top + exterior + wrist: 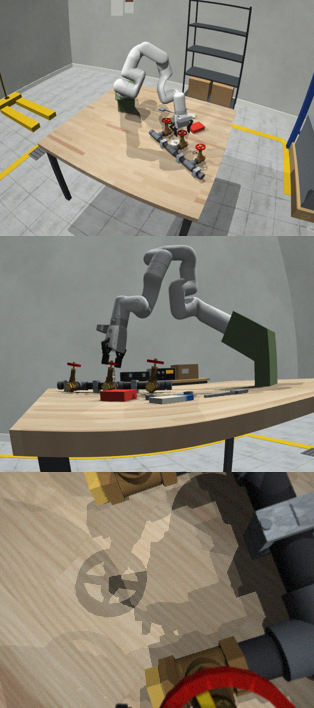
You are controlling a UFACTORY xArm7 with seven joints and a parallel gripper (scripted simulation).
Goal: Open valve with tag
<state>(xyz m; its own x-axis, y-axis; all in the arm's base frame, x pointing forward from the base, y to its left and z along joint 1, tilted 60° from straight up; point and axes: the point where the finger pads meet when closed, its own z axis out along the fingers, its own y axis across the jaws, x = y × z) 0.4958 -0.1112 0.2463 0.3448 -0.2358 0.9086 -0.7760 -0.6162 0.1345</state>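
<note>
Three brass valves with red handwheels stand on a grey pipe (pixel 175 151) on the wooden table. The middle valve (pixel 182 138) has a chain (pixel 114 376) hanging from it and a small white tag (pixel 174 142) lying at its foot; the tag's number is too small to read. The far valve (pixel 166 122) and the near valve (pixel 200 149) carry no tag. My gripper (pixel 111 362) is open, pointing down, with one finger on each side of the middle handwheel (pixel 182 133). In the wrist view that handwheel (pixel 225 692) fills the bottom edge, with the pipe (pixel 287 577) on the right.
A red block (pixel 197 127) lies just beyond the valves, close to my gripper. A flat grey and blue piece (pixel 170 398) and a grey tool (pixel 164 109) lie on the table. My green base (pixel 124 102) is at the back. A shelf with boxes (pixel 210 88) stands behind the table.
</note>
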